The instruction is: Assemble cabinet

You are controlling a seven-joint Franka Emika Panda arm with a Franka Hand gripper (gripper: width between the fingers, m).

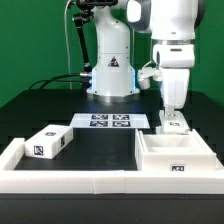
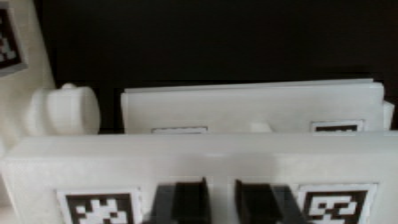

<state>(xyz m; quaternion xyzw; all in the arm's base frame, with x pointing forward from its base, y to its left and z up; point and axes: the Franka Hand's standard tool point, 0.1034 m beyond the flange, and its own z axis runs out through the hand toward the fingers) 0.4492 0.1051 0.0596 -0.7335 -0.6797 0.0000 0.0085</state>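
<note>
The gripper [image 1: 171, 116], whose near-together fingers [image 2: 178, 203] leave me unable to tell whether they grip, is at the cabinet's small white piece [image 1: 178, 127] at 12 o'clock of the box body [image 1: 176, 158], while a loose block [image 1: 48, 142] lies at 8 o'clock on the desk [image 1: 100, 152].

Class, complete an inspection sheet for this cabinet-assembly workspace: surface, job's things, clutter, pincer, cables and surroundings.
Surface: black table inside a low white border frame; marker board lies flat on it.
Job's things: white block at the exterior view's left; hollow box body at its right; small white piece behind the body.
Clutter: nothing seen.
Pincer: pincer low at the small piece; open or shut cannot be told.
Cables: black cable beside the arm.
Surroundings: green backdrop.
</note>
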